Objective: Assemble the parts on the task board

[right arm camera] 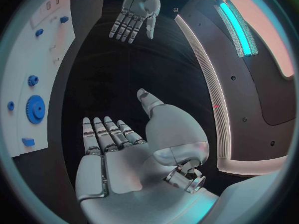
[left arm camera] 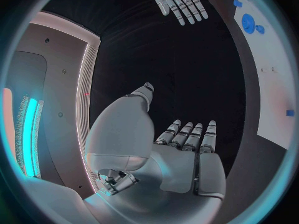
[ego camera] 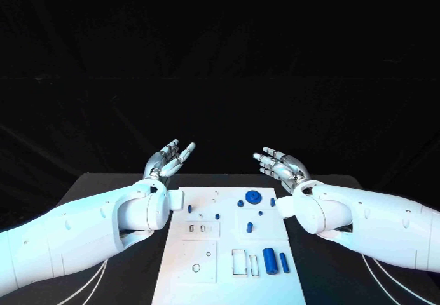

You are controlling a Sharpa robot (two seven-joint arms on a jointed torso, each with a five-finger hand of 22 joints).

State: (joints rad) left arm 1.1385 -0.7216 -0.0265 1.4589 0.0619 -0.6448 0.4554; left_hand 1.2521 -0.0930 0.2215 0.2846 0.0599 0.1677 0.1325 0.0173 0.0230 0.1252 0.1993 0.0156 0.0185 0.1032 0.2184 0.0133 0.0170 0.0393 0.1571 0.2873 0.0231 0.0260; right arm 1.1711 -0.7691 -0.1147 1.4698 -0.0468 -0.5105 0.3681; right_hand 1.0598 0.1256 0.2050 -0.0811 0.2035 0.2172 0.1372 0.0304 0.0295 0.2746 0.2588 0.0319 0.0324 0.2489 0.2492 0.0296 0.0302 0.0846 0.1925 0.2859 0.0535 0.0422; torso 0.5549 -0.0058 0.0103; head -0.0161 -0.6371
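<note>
Round toothed blue gear (ego camera: 253,196) on flat white task board (ego camera: 206,267)

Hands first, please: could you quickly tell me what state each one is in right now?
Left hand: open, fingers apart, holding nothing, raised above the table.
Right hand: open, fingers apart, holding nothing, raised above the table.

The board (ego camera: 229,254) is showing white on the black table (ego camera: 110,190), its small parts (ego camera: 271,260) and gear (ego camera: 253,196) showing blue between the silver left hand (ego camera: 170,159) and silver right hand (ego camera: 282,164), on white arms (ego camera: 82,229).
</note>
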